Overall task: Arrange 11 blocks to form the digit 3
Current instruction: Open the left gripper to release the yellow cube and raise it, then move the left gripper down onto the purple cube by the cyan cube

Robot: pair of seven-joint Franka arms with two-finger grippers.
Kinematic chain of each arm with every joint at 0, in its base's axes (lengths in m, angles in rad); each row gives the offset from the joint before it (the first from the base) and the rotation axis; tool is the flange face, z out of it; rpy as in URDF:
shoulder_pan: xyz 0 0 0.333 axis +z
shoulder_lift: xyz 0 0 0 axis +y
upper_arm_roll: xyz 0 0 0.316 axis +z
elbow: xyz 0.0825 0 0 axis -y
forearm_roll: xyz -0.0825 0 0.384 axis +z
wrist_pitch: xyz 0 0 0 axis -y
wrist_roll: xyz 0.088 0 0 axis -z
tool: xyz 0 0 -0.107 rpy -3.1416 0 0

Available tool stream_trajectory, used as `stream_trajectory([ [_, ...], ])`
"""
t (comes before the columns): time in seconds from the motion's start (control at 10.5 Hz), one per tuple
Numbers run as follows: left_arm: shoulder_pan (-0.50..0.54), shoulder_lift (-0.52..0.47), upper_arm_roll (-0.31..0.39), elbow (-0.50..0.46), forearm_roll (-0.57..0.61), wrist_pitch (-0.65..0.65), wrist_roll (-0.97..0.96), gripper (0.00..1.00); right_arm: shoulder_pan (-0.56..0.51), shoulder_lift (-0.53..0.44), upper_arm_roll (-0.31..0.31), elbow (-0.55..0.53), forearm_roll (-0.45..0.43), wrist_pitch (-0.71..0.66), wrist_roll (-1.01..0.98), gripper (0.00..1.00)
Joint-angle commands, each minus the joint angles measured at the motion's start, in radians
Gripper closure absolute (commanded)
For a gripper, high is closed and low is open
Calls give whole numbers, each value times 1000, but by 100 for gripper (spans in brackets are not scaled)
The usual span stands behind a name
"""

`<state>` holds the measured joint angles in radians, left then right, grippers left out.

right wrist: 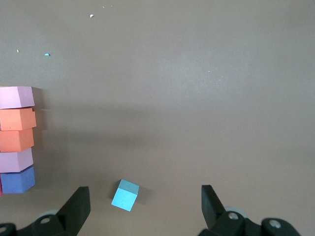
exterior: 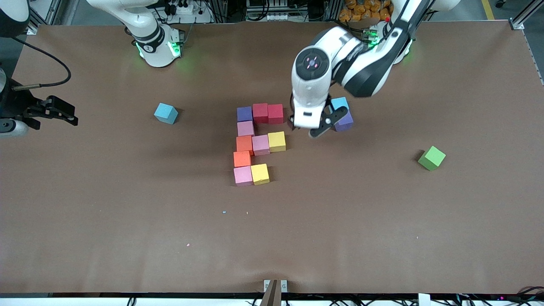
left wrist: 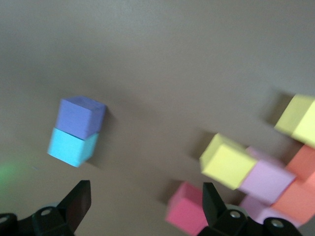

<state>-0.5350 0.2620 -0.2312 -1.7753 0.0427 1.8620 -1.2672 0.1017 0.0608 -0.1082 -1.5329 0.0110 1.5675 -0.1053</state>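
Observation:
Ten blocks lie joined mid-table: a purple block [exterior: 244, 113] and two red blocks [exterior: 260, 112] in the row nearest the robots, a column of pink [exterior: 245, 128], orange [exterior: 244, 144], orange [exterior: 242, 159] and pink [exterior: 243, 175], with pink [exterior: 260, 144] and yellow [exterior: 276, 141] at mid-height and a yellow block [exterior: 259, 174] at the end nearest the camera. Another purple block [exterior: 345, 121] [left wrist: 81, 117] sits apart, touching a light-blue cube [exterior: 339, 103] [left wrist: 73, 146]. My left gripper [exterior: 307, 127] [left wrist: 146, 209] hangs open and empty between the red row and that pair. My right gripper [exterior: 67, 114] [right wrist: 145, 209] waits open at its end of the table.
A second light-blue cube [exterior: 165, 113] [right wrist: 124, 195] lies between the right gripper and the block group. A green cube [exterior: 432, 158] sits alone toward the left arm's end of the table. Small crumbs [exterior: 224, 211] dot the brown table [exterior: 340, 221] nearer the camera.

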Motion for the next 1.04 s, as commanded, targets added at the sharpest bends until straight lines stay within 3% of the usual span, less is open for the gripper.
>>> stream_trajectory([
  [0.0, 20, -252, -11, -298, 3, 49, 263, 0, 1, 7, 2, -1, 9, 9, -2, 0],
  [0.19, 20, -372, -19, -462, 3, 81, 472, 0, 0, 7, 2, -3, 9, 3, -4, 0],
  [0.28, 24, -421, -19, -555, 2, 164, 500, 0, -2, 7, 2, -3, 9, 6, -4, 0],
  [0.47, 35, -431, -17, -685, 2, 363, 505, 0, -2, 4, 2, -1, 9, -1, -10, 0],
  [0.76, 105, -429, -17, -785, -1, 501, 506, 0, -7, -6, 1, 1, 9, -6, -10, 0],
  [0.95, 128, -422, -16, -915, -1, 705, 506, 0, -10, -12, -2, 1, 9, -7, -11, 0],
])
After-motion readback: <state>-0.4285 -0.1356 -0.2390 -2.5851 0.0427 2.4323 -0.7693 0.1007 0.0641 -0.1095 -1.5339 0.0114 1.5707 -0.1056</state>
